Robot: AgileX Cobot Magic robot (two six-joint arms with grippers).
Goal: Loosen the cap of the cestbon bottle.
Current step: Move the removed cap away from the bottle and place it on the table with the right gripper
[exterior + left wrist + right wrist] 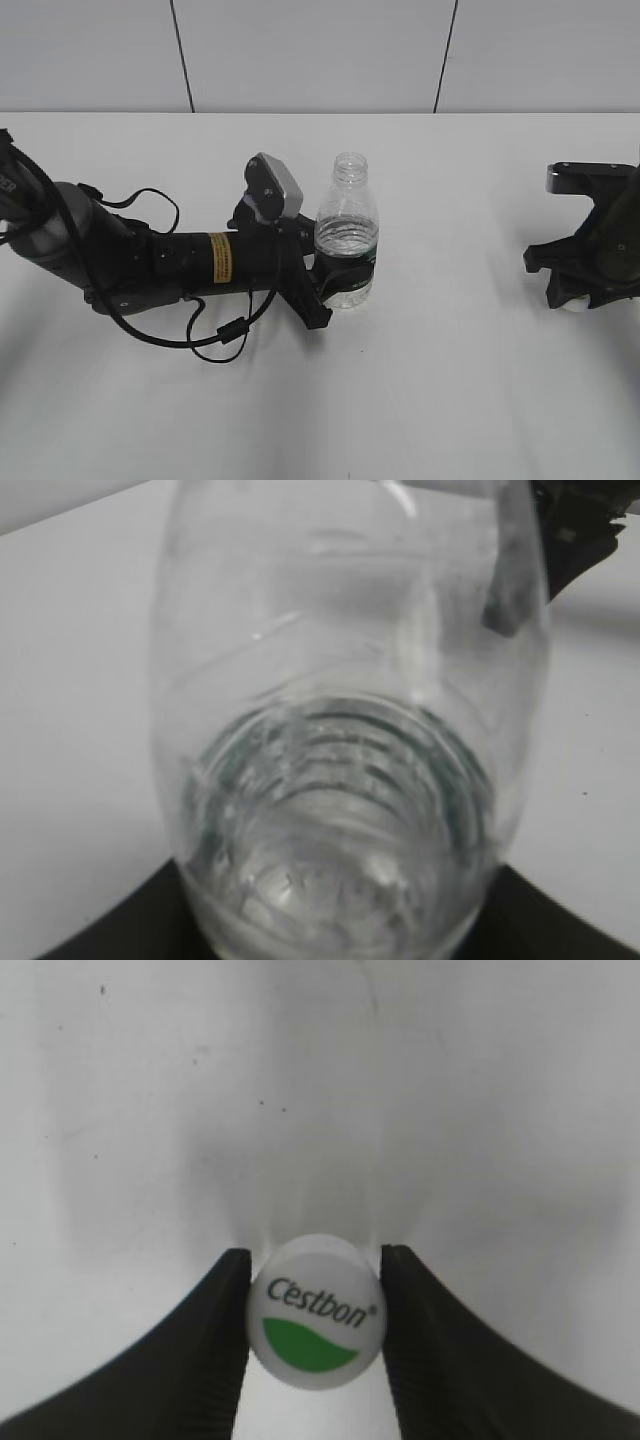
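The cestbon bottle [347, 235] stands upright at the table's middle, clear and ribbed, with a dark green label band and water in its lower half. Its neck [350, 168] is open, with no cap on it. My left gripper [335, 282] is shut on the bottle's lower body. In the left wrist view the bottle [350, 730] fills the frame between the jaws [340, 925]. My right gripper [585, 292] is far to the right, low over the table. It is shut on the white cap [315, 1312], which bears a green mark, between both fingers [316, 1290].
The white table [450, 400] stretches all around, with a pale wall behind it. The left arm and its looping black cable [215, 335] lie across the left half. The right gripper shows dark at the top right of the left wrist view [580, 530].
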